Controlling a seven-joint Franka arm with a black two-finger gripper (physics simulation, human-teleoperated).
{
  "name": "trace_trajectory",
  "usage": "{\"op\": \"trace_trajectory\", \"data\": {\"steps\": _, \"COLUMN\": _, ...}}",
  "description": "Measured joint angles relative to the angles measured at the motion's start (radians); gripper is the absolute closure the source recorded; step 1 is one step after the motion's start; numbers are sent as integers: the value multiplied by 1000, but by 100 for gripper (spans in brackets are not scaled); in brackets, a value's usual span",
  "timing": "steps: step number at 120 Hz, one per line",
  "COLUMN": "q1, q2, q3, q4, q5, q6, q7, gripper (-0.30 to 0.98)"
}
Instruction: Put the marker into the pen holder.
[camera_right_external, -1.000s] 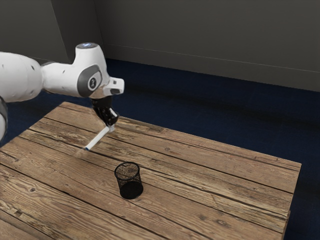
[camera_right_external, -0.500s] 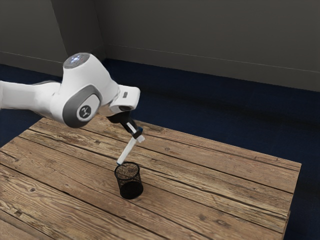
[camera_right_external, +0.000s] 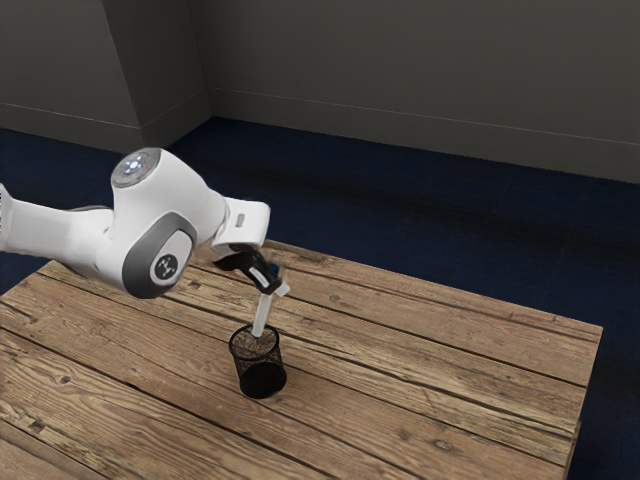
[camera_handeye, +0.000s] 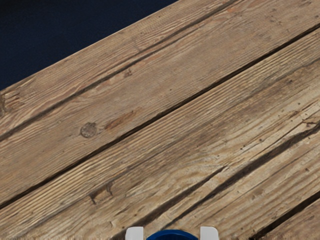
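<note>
My gripper (camera_right_external: 275, 282) is shut on the white marker (camera_right_external: 262, 316) near its blue end. From the fingers the marker slants steeply down, and its lower end overlaps the mouth of the black mesh pen holder (camera_right_external: 264, 380); how deep that end reaches is hard to tell. The holder stands upright on the table, below the hand. In the wrist view, the pale tips of the gripper (camera_handeye: 172, 234) flank the marker's blue end (camera_handeye: 172, 235) at the lower edge.
The wooden table (camera_right_external: 440, 390) extends around the holder, with its far edge behind the hand. Dark blue floor (camera_right_external: 420, 220) lies beyond that edge, and a grey wall (camera_right_external: 400, 80) rises behind.
Holding the marker, my hand has moved toward the exterior view's right and downward. The marker has turned steeper, and its lower end has come from beside the holder to its mouth.
</note>
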Motion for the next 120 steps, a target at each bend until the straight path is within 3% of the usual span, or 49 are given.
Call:
{"op": "trace_trajectory", "data": {"steps": 54, "q1": 14, "q2": 85, "q3": 5, "q4": -58, "q5": -29, "q6": 50, "q7": 59, "gripper": 74}}
{"op": "trace_trajectory", "data": {"steps": 76, "q1": -4, "q2": 92, "q3": 14, "q4": -42, "q5": -66, "q6": 26, "q7": 79, "gripper": 36}}
{"op": "trace_trajectory", "data": {"steps": 86, "q1": -5, "q2": 87, "q3": 13, "q4": 59, "q5": -66, "q6": -16, "q7": 86, "gripper": 25}}
{"op": "trace_trajectory", "data": {"steps": 100, "q1": -3, "q2": 109, "q3": 15, "q4": 294, "q5": -62, "q6": -186, "q7": 89, "gripper": 15}}
{"op": "trace_trajectory", "data": {"steps": 110, "q1": 0, "q2": 155, "q3": 29, "q4": 570, "q5": -32, "q6": -466, "q7": 60, "gripper": 11}}
{"op": "trace_trajectory", "data": {"steps": 120, "q1": 98, "q2": 235, "q3": 18, "q4": 788, "q5": 3, "q6": -738, "q7": 21, "gripper": 8}}
